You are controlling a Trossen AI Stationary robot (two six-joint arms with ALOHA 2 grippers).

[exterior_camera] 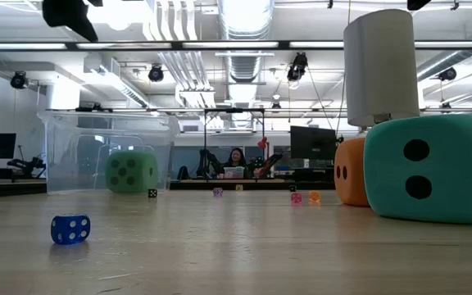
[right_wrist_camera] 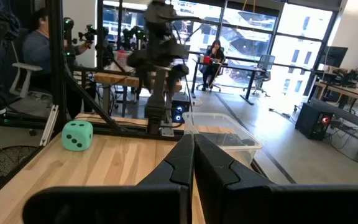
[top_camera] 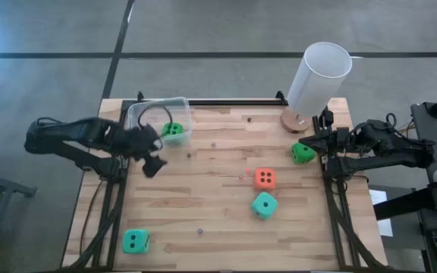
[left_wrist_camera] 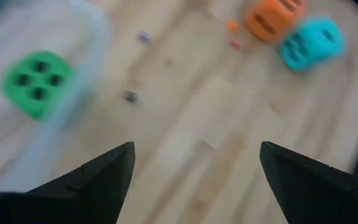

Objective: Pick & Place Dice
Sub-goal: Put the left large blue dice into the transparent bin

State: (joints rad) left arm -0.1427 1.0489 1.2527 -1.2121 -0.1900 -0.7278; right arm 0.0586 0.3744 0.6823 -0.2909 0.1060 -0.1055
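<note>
Beside clear tub (top_camera: 144,114), left gripper (top_camera: 154,164) empty, fingers wide; one green die (top_camera: 174,130) already inside; next, judge front left green die nearest: descend square, straddle faces; right gripper (top_camera: 315,142) shut, parked

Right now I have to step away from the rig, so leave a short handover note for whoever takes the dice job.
Left gripper: fingers open, empty, just outside the clear tub.
Right gripper: fingers shut, empty, waiting at the table's right edge by a green die.
Done: one green die lies in the tub.
Left on the table: the green die by the right gripper, the orange die and the teal die mid-table, a green die near the front left corner.
The white cylinder stands at the back right. Tiny dice lie scattered around.
</note>
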